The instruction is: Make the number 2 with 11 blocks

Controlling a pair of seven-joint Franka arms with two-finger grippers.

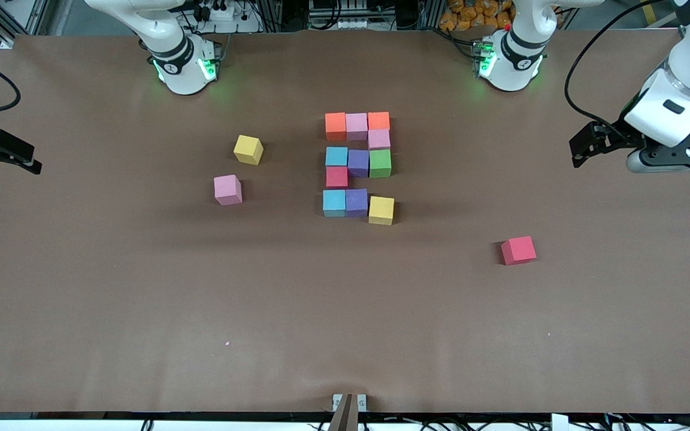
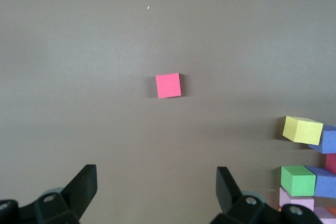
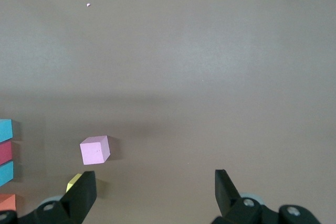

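Matte foam is what we see in every one of the blocks [image 1: 357,164]: small cubes of equal size with soft, dull faces and crisp edges. Eleven of them abut in a blocky number 2 [image 1: 358,179] at the middle of the brown table [image 1: 141,299], which is covered in a smooth paper-like sheet with faint creases. Its row nearest the robots runs orange, pink, orange; a pink cube sits below that; then light blue, purple, green; then a red cube; then light blue, purple and a yellow block [image 1: 381,210] that sits slightly askew at the end.

Three loose cubes lie apart from the digit. A yellow cube [image 1: 248,149] and a pink cube [image 1: 227,190] rest toward the right arm's end, and a red cube [image 1: 518,250] lies toward the left arm's end, nearer the front camera than the digit.

The left gripper [image 1: 584,149] hangs over the table at its own end, fingers spread wide and holding nothing. The right gripper [image 1: 3,157] waits likewise over its end, also wide and unloaded.

We can read no writing or labels on the cubes.
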